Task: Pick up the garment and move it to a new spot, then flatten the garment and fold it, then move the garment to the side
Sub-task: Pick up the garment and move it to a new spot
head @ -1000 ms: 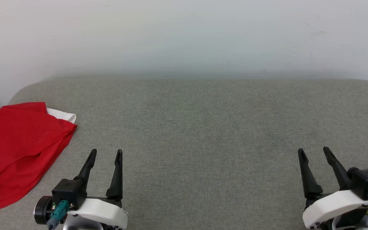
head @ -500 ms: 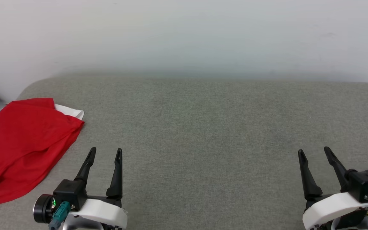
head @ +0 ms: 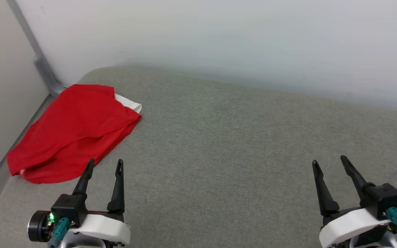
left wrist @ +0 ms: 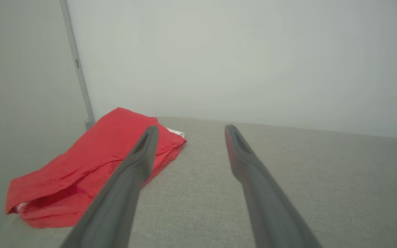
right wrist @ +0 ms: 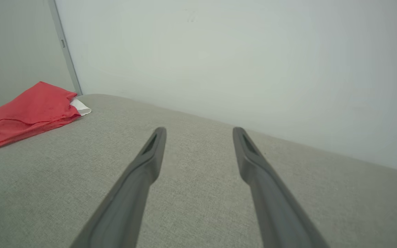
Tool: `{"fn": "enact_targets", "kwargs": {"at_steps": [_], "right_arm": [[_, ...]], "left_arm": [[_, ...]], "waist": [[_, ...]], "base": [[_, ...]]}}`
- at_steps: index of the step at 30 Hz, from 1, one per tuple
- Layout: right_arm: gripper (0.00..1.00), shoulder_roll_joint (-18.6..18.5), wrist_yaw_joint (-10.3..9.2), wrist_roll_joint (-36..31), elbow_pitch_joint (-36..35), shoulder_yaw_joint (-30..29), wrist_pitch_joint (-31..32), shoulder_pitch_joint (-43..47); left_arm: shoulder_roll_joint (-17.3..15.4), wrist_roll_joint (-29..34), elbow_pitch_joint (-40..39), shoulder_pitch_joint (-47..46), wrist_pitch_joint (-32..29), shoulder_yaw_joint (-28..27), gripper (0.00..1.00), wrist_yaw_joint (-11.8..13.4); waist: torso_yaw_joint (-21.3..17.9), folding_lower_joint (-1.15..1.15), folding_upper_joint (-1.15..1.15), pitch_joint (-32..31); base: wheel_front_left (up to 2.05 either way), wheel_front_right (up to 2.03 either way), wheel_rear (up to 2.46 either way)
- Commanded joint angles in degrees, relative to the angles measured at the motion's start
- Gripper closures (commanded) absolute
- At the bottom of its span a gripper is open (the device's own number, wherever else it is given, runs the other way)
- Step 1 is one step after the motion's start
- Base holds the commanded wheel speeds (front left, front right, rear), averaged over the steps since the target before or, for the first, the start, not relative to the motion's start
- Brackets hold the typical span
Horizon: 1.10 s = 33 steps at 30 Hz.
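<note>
While the red jersey lay crumpled far left, the left gripper and right gripper gaped empty; a low pinch on the jersey's near edge seemed wisest.

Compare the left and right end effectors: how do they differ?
The left end effector hovers beside the garment's near edge; the right end effector is far from it, over bare grey upholstery. The left's wrist view has the garment close; the right's has it small and distant. Both stand open, empty.
</note>
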<state>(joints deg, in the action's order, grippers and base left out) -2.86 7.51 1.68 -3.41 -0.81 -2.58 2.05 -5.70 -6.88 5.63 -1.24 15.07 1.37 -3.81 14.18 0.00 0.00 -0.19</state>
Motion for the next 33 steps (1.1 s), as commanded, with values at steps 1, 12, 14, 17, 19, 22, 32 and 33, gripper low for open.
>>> {"fn": "enact_targets", "kwargs": {"at_steps": [1,12,14,17,19,22,32,33], "right_arm": [[0.00,-0.03,-0.04,0.65,0.34,0.29,-0.43,-0.60],[0.00,-0.03,-0.04,1.21,1.08,1.50,-0.97,-1.71],[0.00,-0.03,-0.04,1.26,1.13,1.53,-0.92,-1.79],[0.00,-0.03,-0.04,1.28,1.17,1.67,-0.81,-2.02],[0.00,-0.03,-0.04,0.92,1.12,1.79,-0.68,-2.13],[0.00,-0.03,-0.04,0.71,0.84,1.90,-0.46,-2.29],[0.00,-0.04,-0.04,0.10,-0.79,3.63,1.59,-5.49],[0.00,-0.04,-0.04,-0.26,-1.16,3.59,1.86,-6.04]], "left_arm": [[0.15,-0.34,0.11,-0.17,0.15,-0.50,0.00,-0.04],[0.77,-1.03,0.97,1.16,0.15,-3.42,0.00,-0.26],[0.90,-0.97,1.02,1.00,0.15,-3.60,0.00,-0.39],[1.09,-1.00,1.21,0.59,0.15,-3.79,0.00,-0.62],[1.12,-0.95,1.26,0.42,0.15,-3.86,0.00,-0.69],[1.25,-1.21,1.78,-0.54,0.15,-4.07,0.00,-0.86],[-0.98,-4.62,7.94,-9.96,0.14,-6.84,0.00,-2.00],[-1.71,-5.28,8.95,-11.59,0.00,-7.16,0.00,-2.21]], "waist": [[2.80,0.00,0.00,-0.09],[7.98,0.00,0.00,-0.42],[8.49,0.00,0.00,-0.35],[8.94,0.00,0.00,-0.21],[9.02,0.00,0.00,-0.12],[9.11,0.00,0.00,0.39],[5.82,0.00,0.00,7.16],[5.26,0.00,0.00,8.33]], "base": [[0.00,0.00,0.00],[0.00,0.00,0.00],[0.00,0.00,0.00],[0.00,0.00,0.00],[0.00,0.00,0.00],[0.00,0.00,0.00],[0.00,0.00,0.00],[0.00,0.00,0.00]]}}
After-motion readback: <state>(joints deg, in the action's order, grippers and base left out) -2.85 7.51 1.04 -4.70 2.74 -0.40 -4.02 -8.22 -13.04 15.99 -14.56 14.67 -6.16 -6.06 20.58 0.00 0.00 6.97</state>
